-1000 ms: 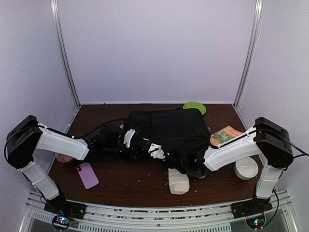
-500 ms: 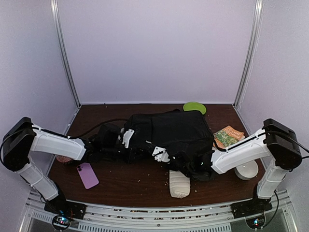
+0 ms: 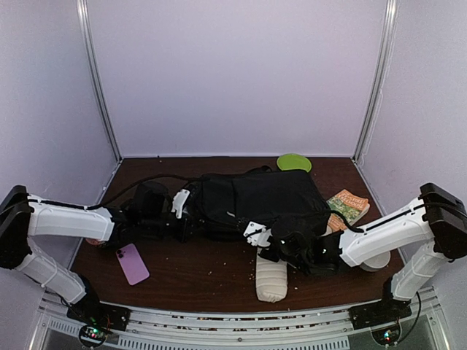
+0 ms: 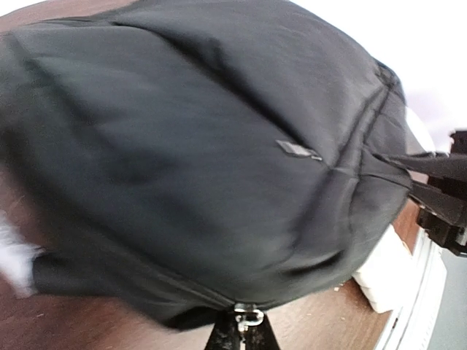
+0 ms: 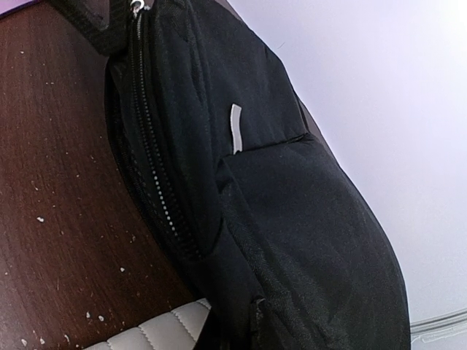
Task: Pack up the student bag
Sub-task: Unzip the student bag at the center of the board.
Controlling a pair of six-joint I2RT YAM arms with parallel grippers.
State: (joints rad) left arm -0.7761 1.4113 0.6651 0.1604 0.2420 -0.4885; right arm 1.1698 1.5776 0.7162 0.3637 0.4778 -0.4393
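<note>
The student bag [image 3: 255, 197], a soft black backpack, lies stretched across the middle of the table between both arms. At its left end my left gripper [image 3: 191, 221] is shut on the bag's small metal zipper pull [image 4: 249, 316], with the dark fingertips [image 4: 232, 337] pinched together under it. My right gripper [image 3: 281, 244] is at the bag's front right corner, shut on a fold of its black fabric [image 5: 259, 313]. The jaws themselves are hidden in the right wrist view, where a zipper track [image 5: 157, 189] and a small white tag [image 5: 235, 127] show.
A white quilted pouch [image 3: 271, 277] lies in front of the bag, just under the right gripper. A purple phone [image 3: 132, 263] is at the front left, a green plate [image 3: 294, 162] at the back. A colourful book [image 3: 347, 205] and a white bowl [image 3: 372, 257] are at the right.
The right gripper has closed on the bag and pulled right. The left arm drew back to the left, so the bag is stretched flatter and wider.
</note>
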